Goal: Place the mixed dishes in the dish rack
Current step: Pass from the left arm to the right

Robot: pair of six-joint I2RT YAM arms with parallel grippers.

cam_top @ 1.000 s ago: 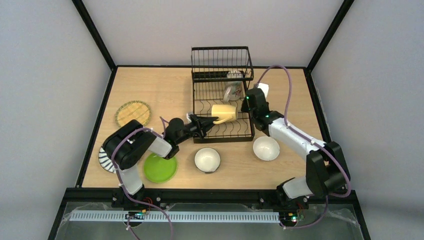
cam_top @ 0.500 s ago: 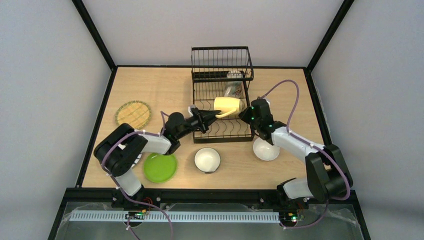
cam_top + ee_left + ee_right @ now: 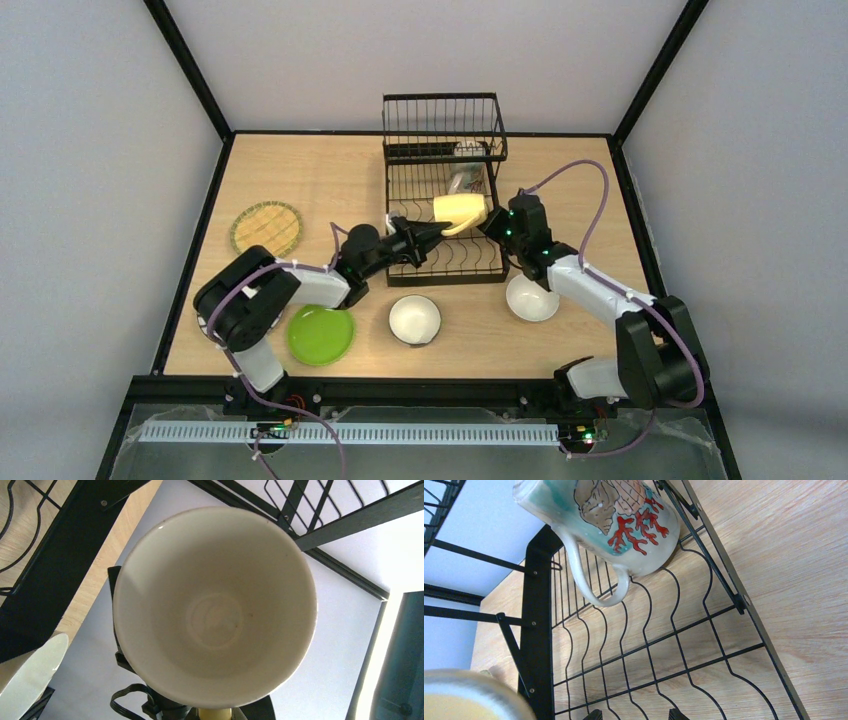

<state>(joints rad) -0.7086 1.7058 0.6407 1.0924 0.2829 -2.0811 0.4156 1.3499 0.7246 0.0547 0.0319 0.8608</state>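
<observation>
Glossy ceramic mug [image 3: 215, 605]; matt black wire rack [image 3: 535, 645]; smooth wood-grain tabletop [image 3: 784, 555].

Left pincer [image 3: 428, 231] clamped, arm stretched toward two o'clock; right pincer [image 3: 494, 222] spread apart, arm reaching toward eleven o'clock.

Pale yellow mug [image 3: 460, 210] carried farther back over dish rack [image 3: 445, 262], left claw [image 3: 425, 232] advanced with it, right arm shifted nearer, now overlapping white bowl [image 3: 526, 302].

The left gripper [image 3: 428, 231] is hidden by the pale yellow mug [image 3: 215, 605] in its wrist view; the right gripper [image 3: 635, 716] is cropped below.
</observation>
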